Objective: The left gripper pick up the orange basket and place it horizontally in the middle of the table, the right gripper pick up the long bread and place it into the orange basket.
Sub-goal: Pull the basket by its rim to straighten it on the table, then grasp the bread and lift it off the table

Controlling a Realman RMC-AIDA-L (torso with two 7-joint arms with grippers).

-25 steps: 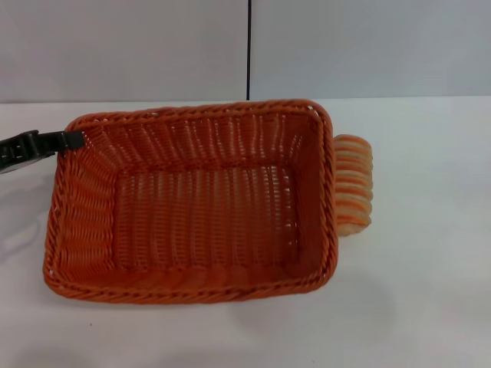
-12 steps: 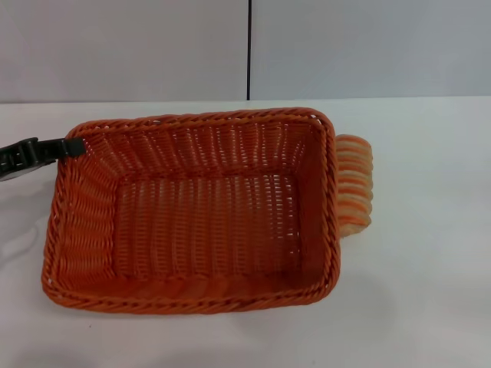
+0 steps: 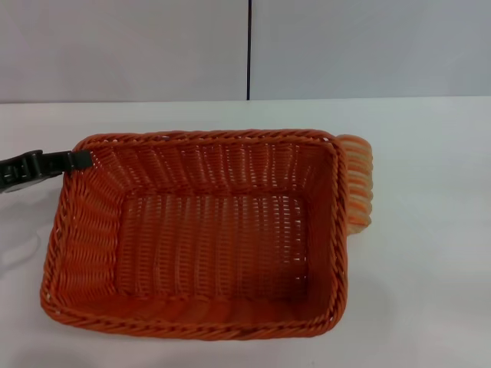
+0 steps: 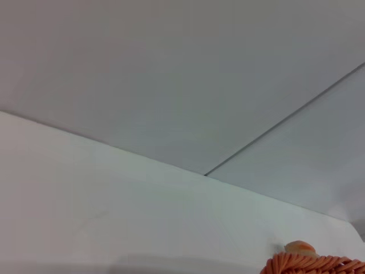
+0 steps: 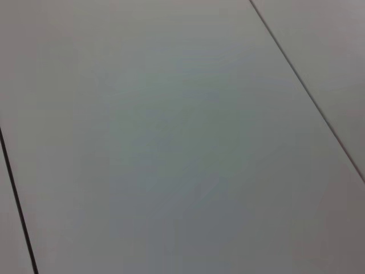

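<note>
The orange basket (image 3: 199,230) fills the middle of the head view, long side across, open side up, with nothing inside. My left gripper (image 3: 77,161) reaches in from the left and is shut on the basket's far-left rim corner. The long bread (image 3: 357,182), striped orange and cream, lies on the table (image 3: 430,230) against the basket's right side, partly hidden by the rim. In the left wrist view only a bit of the basket rim (image 4: 313,265) shows at the picture's edge. My right gripper is out of view; its wrist view shows only grey wall panels.
A grey panelled wall (image 3: 345,46) with a dark vertical seam runs behind the table's far edge. White tabletop lies to the right of the bread and in front of the basket.
The basket has shifted toward me, its far rim dropping in the head view, and looks more level. My left gripper moved with it, still on the corner. The bread stayed put.
</note>
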